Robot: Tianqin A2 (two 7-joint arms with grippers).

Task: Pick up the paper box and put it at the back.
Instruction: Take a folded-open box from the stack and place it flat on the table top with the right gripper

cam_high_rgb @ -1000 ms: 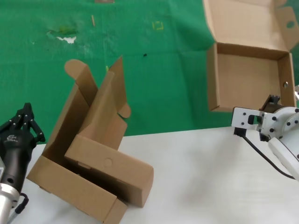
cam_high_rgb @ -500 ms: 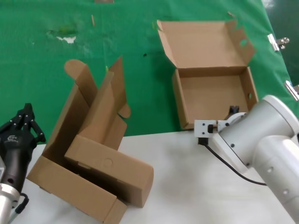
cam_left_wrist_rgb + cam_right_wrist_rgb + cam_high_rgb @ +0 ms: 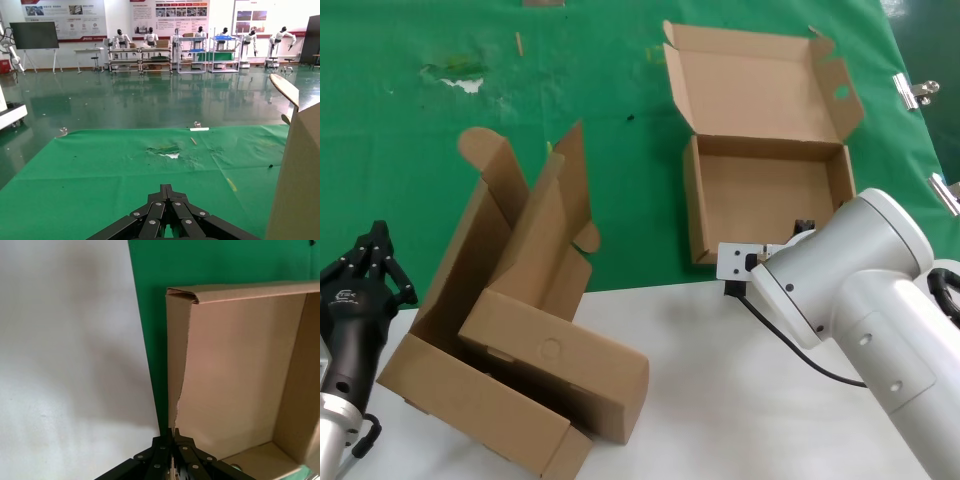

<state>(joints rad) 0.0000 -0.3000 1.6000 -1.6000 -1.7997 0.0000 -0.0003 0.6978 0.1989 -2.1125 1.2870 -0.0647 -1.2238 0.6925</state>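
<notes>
The paper box (image 3: 765, 195) lies open on the green cloth of the back (image 3: 620, 120), its lid (image 3: 755, 85) leaning away from me. My right gripper (image 3: 803, 224) is at the box's near wall, mostly hidden behind the white arm (image 3: 840, 280). The right wrist view shows the right gripper (image 3: 173, 432) shut on the thin edge of that cardboard wall, with the paper box (image 3: 235, 370) and its inside floor spread beyond. At the table's left edge my left gripper (image 3: 375, 252) waits shut and holds nothing; the left gripper (image 3: 166, 188) points over the green cloth.
A tall brown carton with a rounded flap (image 3: 520, 230) leans on a long carton with a circle outline (image 3: 555, 365) on the white tabletop (image 3: 720, 400). Metal clips (image 3: 910, 92) hold the cloth at the right edge. The carton's side (image 3: 300, 175) stands close by the left gripper.
The right gripper has carried the paper box leftward from the right edge toward the middle of the green cloth, the white arm swinging in with it. The left arm stayed still.
</notes>
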